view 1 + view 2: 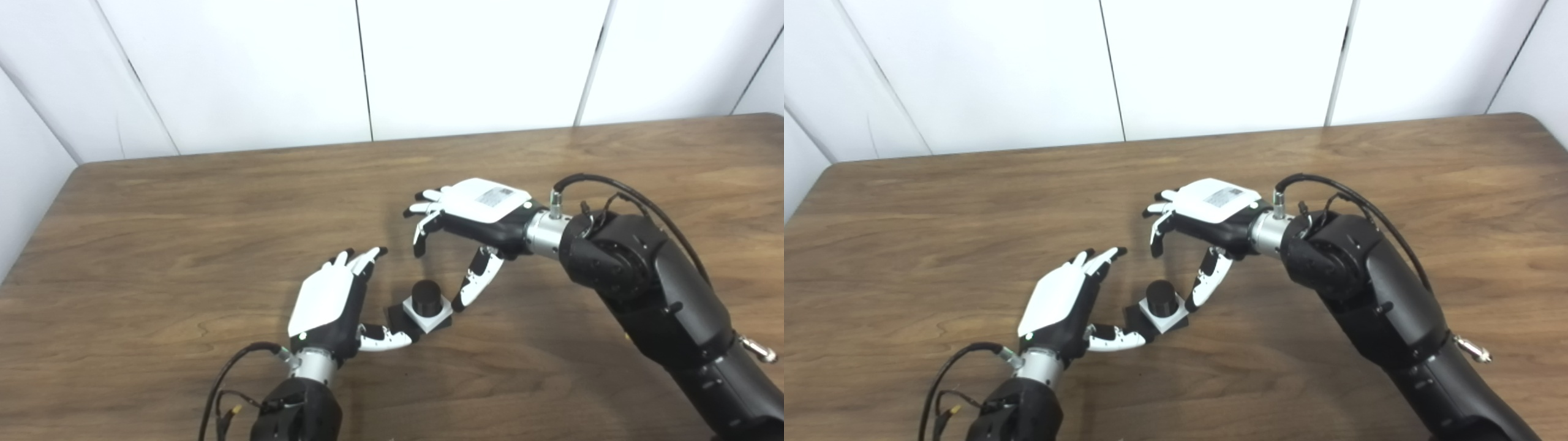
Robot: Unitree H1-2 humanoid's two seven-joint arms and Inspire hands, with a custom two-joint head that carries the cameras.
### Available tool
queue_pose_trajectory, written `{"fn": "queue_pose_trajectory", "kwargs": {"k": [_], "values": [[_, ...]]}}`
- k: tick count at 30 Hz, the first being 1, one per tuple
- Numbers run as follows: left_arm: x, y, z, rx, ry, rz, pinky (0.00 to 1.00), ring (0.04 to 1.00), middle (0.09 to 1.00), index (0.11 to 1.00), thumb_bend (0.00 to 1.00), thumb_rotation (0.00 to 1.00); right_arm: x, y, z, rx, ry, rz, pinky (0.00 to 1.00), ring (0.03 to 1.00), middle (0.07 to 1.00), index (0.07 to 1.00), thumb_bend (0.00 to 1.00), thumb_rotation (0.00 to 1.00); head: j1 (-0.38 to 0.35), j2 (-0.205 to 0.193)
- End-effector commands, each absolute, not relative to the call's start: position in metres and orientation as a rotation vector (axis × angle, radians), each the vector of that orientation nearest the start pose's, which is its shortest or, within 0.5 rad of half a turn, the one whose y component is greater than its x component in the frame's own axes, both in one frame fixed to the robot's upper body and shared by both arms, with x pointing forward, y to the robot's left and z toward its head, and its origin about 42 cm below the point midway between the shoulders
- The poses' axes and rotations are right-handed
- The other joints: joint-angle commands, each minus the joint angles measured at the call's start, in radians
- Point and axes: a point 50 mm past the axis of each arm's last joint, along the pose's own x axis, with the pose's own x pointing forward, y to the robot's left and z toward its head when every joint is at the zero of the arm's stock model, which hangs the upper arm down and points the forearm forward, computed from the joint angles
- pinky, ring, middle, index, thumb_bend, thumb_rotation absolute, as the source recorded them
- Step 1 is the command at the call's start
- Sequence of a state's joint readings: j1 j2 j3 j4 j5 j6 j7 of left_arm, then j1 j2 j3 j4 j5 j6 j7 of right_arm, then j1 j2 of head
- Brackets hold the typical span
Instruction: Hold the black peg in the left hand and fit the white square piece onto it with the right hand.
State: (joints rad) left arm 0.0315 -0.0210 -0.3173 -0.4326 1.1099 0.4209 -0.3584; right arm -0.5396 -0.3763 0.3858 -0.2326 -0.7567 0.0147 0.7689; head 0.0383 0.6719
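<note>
Left hand (327, 303) open, right hand (471, 211) open — white square piece (429, 315) seated on black peg (427, 296); table (184, 245)

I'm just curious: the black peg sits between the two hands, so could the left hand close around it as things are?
Probably yes. The left hand is open beside the black peg, nothing lying between them, though the white square piece already rings its base.
</note>
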Motion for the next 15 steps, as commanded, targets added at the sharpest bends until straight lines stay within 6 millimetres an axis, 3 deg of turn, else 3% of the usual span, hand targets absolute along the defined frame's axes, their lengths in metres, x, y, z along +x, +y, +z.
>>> {"fn": "queue_pose_trajectory", "kwargs": {"k": [1,5,10,14,15], "values": [[0.255,0.144,0.194,0.954,-0.014,-0.122,1.00,1.000,0.928,0.887,0.85,0.35,0.377,-0.165,0.294,-1.399,-0.434,0.729,1.00,1.000,0.935,0.681,0.86,0.30,0.000,0.001],[0.256,0.155,0.201,0.909,0.039,-0.115,1.00,1.000,0.950,0.956,0.92,0.49,0.378,-0.174,0.296,-1.351,-0.406,0.705,1.00,1.000,0.937,0.698,0.87,0.32,-0.004,0.000],[0.258,0.171,0.207,0.760,0.070,-0.129,1.00,1.000,0.967,0.993,0.95,0.51,0.380,-0.190,0.300,-1.253,-0.322,0.687,1.00,1.000,0.953,0.729,0.91,0.35,-0.001,-0.002],[0.258,0.187,0.210,0.651,0.084,-0.096,1.00,1.000,0.997,1.000,0.94,0.57,0.384,-0.203,0.300,-1.139,-0.284,0.667,0.88,1.000,0.947,0.750,0.94,0.44,0.000,-0.006],[0.258,0.190,0.210,0.635,0.080,-0.081,0.95,1.000,0.999,1.000,0.93,0.59,0.385,-0.206,0.299,-1.103,-0.275,0.660,0.87,1.000,0.940,0.760,0.94,0.45,-0.001,-0.005]]}}
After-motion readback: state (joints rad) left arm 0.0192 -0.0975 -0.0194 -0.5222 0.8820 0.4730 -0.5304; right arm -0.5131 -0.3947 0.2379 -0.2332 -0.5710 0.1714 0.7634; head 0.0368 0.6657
